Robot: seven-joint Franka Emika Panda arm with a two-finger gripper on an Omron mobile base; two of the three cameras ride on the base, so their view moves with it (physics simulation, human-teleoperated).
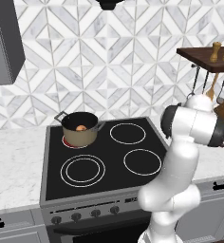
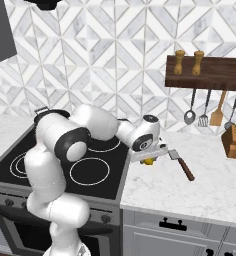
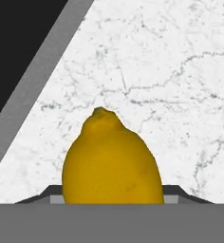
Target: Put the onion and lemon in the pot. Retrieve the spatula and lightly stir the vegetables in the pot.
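onion [image 1: 81, 127]: already inside the pot [image 1: 79, 134] on the back-left burner.
lemon [image 3: 112, 161]: on the marble counter [image 3: 180, 95], beside the stove (next to go in).
gripper [image 2: 148, 159]: down over the lemon; grip cannot be told.
spatula [image 2: 182, 164]: near the lemon, waiting for the stirring.

No legible text or labels.

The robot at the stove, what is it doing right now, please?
The gripper is down on the marble counter just right of the stove, around the lemon. The frames do not show whether it grips the lemon yet. The onion already sits in the pot on the back left burner. The spatula lies on the counter beside the gripper, not yet picked up.
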